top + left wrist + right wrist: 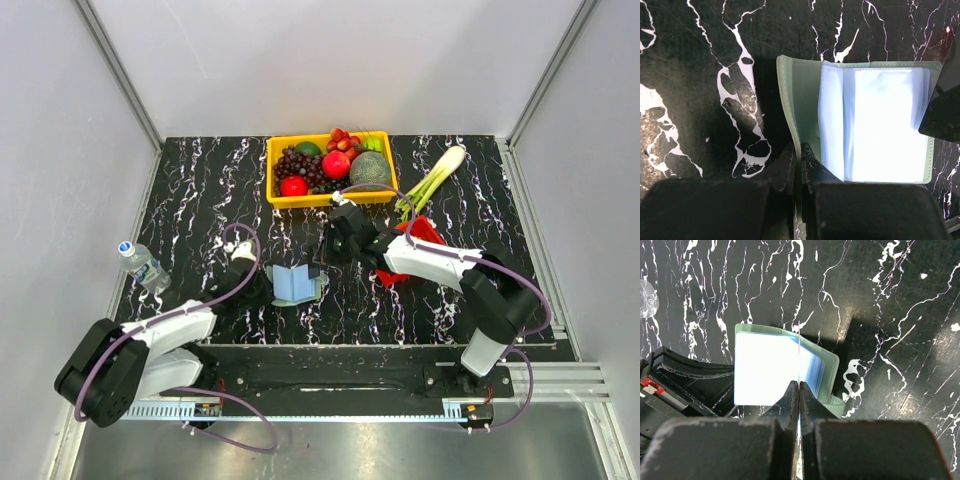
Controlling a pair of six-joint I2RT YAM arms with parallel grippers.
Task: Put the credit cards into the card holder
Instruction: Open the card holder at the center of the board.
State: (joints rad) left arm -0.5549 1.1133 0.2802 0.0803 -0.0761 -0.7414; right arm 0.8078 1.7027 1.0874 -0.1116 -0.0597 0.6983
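Left gripper [797,152] pinched tight on the card holder [880,130] cover edge | right gripper [798,387] nipped shut on one thin black card, edge-on | holder lies open mid-table, long axis left-right, sleeves up | yellow crate [272,170] at back holds fruit [335,163] | both arms reach inward, low
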